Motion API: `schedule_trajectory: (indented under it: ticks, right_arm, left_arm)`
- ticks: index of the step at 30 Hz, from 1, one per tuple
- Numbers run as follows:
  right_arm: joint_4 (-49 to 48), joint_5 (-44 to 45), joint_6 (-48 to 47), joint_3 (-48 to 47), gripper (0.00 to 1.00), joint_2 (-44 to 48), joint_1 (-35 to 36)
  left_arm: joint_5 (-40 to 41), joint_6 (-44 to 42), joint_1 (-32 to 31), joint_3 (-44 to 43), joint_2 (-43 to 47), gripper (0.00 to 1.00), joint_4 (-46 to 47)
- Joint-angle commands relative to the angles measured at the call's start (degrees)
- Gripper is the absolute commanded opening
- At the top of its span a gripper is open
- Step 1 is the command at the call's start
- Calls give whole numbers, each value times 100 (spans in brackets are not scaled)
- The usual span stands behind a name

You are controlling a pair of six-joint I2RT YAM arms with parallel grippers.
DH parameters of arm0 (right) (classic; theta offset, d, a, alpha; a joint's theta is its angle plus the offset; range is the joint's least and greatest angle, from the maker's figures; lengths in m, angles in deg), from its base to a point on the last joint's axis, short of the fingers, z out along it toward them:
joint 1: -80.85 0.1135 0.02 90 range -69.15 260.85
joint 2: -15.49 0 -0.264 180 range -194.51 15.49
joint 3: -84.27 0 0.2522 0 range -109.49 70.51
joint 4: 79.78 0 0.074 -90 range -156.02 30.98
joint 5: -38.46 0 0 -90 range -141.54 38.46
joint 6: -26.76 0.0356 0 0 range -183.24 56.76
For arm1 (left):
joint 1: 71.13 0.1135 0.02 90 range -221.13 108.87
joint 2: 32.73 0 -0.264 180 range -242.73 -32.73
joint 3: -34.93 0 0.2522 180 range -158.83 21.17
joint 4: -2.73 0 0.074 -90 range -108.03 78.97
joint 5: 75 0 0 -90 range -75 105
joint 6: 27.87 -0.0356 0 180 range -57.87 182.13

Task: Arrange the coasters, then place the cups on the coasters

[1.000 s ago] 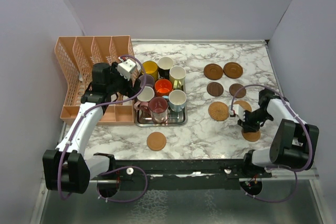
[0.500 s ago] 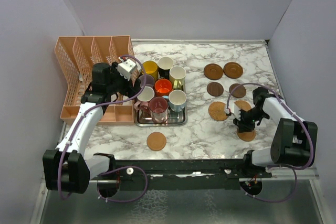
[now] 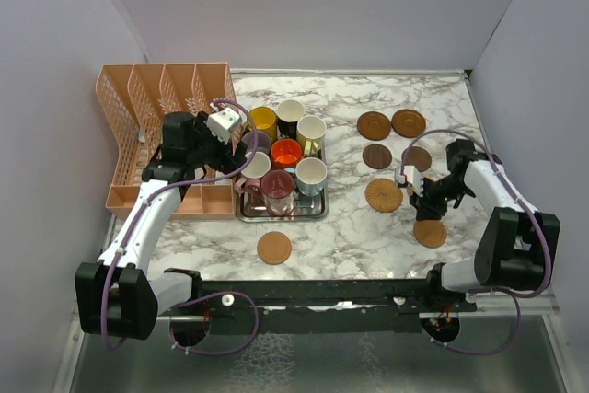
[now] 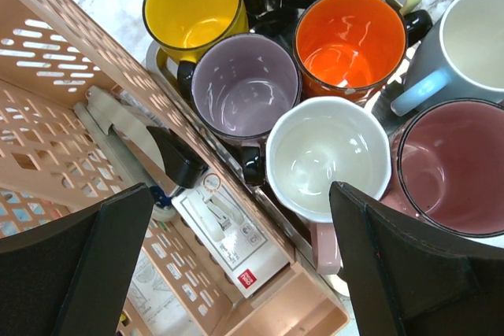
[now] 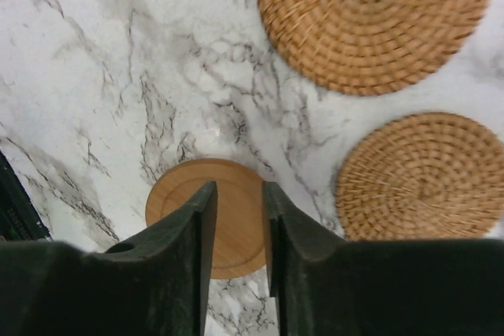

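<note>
Coaster (image 3: 430,233) lies freed at the tabletop's (image 3: 354,238) five o'clock; the right hand (image 5: 238,193) has lifted off, fingers slightly apart, empty: that placement looks done.

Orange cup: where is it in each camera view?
Top external: orange cup near picture centre.
Left wrist: orange cup upper centre, right of the purple cup.
Right wrist: not in it.
Shared landmark: yellow cup, to its left in both.

We saw a white, grey-veined marble table (image 3: 350,232) enclosed by plain pale lilac walls (image 3: 313,6) behind and at both sides, under even light.
</note>
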Motion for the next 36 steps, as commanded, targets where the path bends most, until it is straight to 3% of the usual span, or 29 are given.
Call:
schedule_trajectory:
  ticks: [1,8,15,19,25,31,36]
  right_arm:
    - [463,-738,257,-646,35,233,89]
    - [-102,-1673,1465,-890,50,729,978]
    - [-1439,-2530,3312,-1034,53,815,1308]
    - [-2370,-2529,4329,-858,57,925,1308]
    - [-3020,-2114,5114,-537,61,1001,1307]
    - [-3587,-1283,6091,-340,64,1127,1304]
    - [-3696,-862,6209,-269,69,1083,908]
  left_arm:
    - [152,-21,-28,-150,146,99,-241]
    - [-33,133,-31,-504,162,99,-568]
    - [-1329,-1353,-305,-983,205,93,-2361]
    - [-1116,-2188,-1349,-931,506,89,-3195]
    - [-766,-2940,-2269,-614,607,84,-3895]
    - [-346,-3105,-3348,-326,396,84,-4077]
    - [212,-3517,-4092,151,195,84,-4069]
